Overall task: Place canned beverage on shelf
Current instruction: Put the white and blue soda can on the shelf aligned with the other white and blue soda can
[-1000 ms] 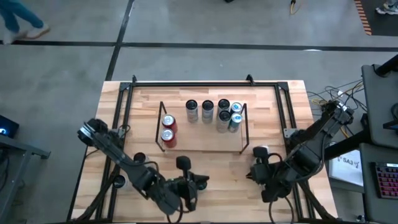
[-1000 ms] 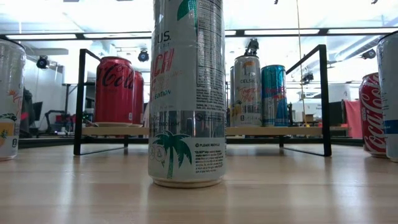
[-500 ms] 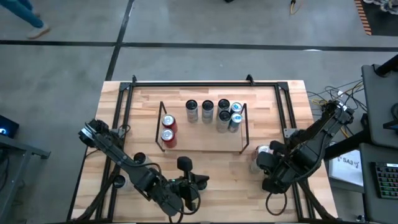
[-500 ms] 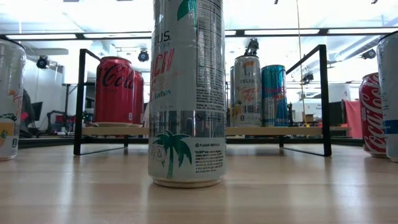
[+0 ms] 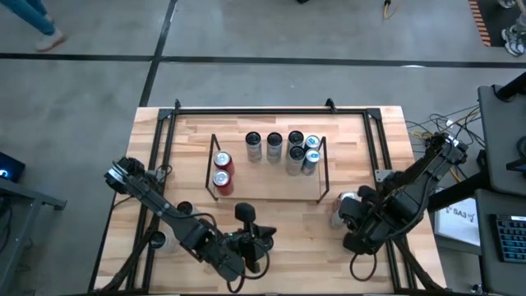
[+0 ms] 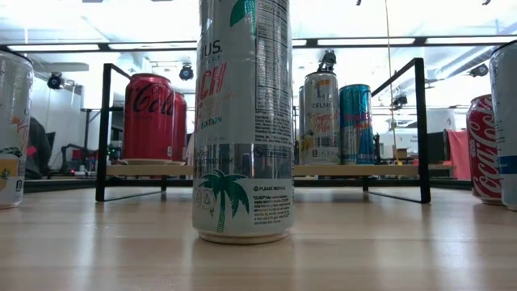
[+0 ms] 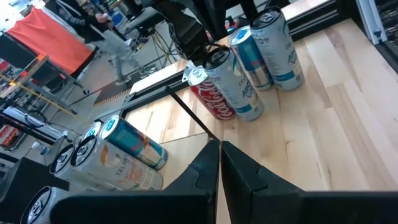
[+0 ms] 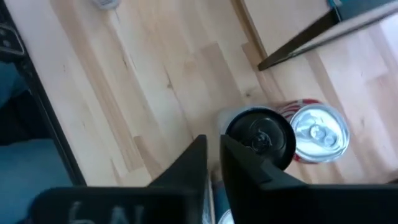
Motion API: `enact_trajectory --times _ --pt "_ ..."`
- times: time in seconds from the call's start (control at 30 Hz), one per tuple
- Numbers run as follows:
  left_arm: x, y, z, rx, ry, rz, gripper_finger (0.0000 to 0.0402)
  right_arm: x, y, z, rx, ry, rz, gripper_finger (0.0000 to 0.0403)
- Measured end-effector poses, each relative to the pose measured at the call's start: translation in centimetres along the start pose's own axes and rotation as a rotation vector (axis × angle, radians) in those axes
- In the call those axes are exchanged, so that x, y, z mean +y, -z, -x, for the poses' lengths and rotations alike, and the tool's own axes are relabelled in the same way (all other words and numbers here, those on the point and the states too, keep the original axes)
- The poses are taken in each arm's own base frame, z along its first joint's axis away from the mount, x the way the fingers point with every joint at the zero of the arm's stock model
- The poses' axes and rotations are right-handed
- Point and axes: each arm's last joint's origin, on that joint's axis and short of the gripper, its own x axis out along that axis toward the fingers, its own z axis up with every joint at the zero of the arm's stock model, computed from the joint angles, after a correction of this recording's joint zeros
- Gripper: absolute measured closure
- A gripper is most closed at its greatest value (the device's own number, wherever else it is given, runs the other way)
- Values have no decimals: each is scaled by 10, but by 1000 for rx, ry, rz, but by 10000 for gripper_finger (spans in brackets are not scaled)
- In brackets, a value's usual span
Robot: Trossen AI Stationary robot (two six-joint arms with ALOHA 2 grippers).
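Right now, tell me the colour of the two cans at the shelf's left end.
Red cans, clearest in the low view.

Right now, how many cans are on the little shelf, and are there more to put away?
Eight cans already stand on the shelf: two red cans at one end, six others along the back and right. Neither gripper holds anything; the right gripper hovers over a black-topped can on the table, jaws nearly closed. That cluster and the tall can remain.
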Motion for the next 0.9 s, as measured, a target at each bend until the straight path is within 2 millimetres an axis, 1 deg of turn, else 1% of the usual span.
enact_trajectory --times 0.1,0.23,0.37,0.43,0.57,0.63,0.7,0.9 --pt "1 0 -1 4 -2 -2 402 -2 1 0 29 12 -57 321" --pt "2 0 -2 5 -4 -1 402 -9 5 1 63 91 -138 247" --pt "2 0 -2 5 -4 0 402 -16 7 2 84 163 -165 169" --pt "2 0 -2 6 -4 0 402 -17 7 2 84 169 -160 132" --pt "3 1 -3 7 -5 0 402 -18 3 0 80 169 -167 73" --pt "3 0 -3 7 -6 1 402 -18 0 0 74 161 -179 51" --pt "3 1 -3 8 -6 1 402 -19 -1 -1 74 157 -200 39" --pt "4 1 -3 13 -7 -5 402 -20 -7 -3 70 165 -268 35"
